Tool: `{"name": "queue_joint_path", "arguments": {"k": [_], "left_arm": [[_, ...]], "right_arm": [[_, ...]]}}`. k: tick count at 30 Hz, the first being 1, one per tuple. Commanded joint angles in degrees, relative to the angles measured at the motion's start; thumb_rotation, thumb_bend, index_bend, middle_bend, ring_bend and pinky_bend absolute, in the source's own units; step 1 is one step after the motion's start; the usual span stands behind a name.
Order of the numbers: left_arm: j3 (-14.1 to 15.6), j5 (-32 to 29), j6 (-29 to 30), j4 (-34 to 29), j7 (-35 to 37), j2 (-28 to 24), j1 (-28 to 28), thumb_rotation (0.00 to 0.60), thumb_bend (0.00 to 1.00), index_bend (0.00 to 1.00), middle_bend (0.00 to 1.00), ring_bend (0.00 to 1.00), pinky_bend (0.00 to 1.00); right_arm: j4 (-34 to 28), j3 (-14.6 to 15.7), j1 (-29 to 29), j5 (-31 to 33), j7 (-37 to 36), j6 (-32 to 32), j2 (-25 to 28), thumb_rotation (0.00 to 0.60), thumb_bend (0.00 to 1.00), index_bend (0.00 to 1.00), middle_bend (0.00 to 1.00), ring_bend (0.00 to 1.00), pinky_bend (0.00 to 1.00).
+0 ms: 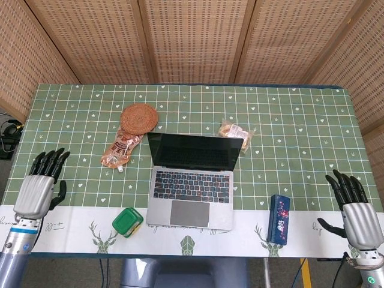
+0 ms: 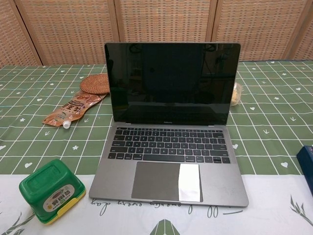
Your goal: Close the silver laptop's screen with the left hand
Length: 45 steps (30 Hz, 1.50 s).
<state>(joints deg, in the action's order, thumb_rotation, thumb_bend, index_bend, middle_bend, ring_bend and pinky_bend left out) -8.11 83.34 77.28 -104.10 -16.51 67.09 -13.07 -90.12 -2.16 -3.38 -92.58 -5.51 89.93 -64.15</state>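
The silver laptop (image 1: pixel 192 180) (image 2: pixel 168 142) stands open in the middle of the table, its dark screen (image 1: pixel 195 151) (image 2: pixel 172 83) upright and facing me. My left hand (image 1: pixel 41 186) hovers over the table's left side, well apart from the laptop, fingers spread and holding nothing. My right hand (image 1: pixel 354 210) hangs at the table's front right corner, fingers apart and empty. Neither hand appears in the chest view.
A green box (image 1: pixel 127 222) (image 2: pixel 51 190) sits front left of the laptop. An orange pouch (image 1: pixel 120 149) (image 2: pixel 73 108) and a woven coaster (image 1: pixel 139 117) (image 2: pixel 95 83) lie behind left. A snack packet (image 1: pixel 236 132) lies behind right. A blue case (image 1: pixel 279 218) stands front right.
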Motion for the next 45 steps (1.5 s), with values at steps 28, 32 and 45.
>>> {"name": "queue_joint_path", "arguments": {"k": [28,32,45], "left_arm": [[-14.22,-38.03,-44.35,9.96,-5.23,3.82,-46.18,0.600,1.00,0.00,0.00,0.00,0.00],[-12.61,-41.94,-44.12,11.82,-6.84,5.27,-50.17,0.600,1.00,0.00,0.00,0.00,0.03],[-8.73,-51.09,-43.24,14.11,-8.49,8.01,-58.90,0.600,1.00,0.16,0.04,0.06,0.17]], "right_arm": [[2.69,-2.76,-0.57,6.07,-9.21,-2.77,2.15,0.600,0.10,0.00,0.00,0.00,0.00],[2.99,-2.95,-0.58,6.42,-10.17,-2.96,2.32,0.600,0.10,0.00,0.00,0.00,0.00],[3.50,-3.35,-0.39,6.96,-12.41,-2.96,2.90,0.600,0.10,0.00,0.00,0.00,0.00]]}}
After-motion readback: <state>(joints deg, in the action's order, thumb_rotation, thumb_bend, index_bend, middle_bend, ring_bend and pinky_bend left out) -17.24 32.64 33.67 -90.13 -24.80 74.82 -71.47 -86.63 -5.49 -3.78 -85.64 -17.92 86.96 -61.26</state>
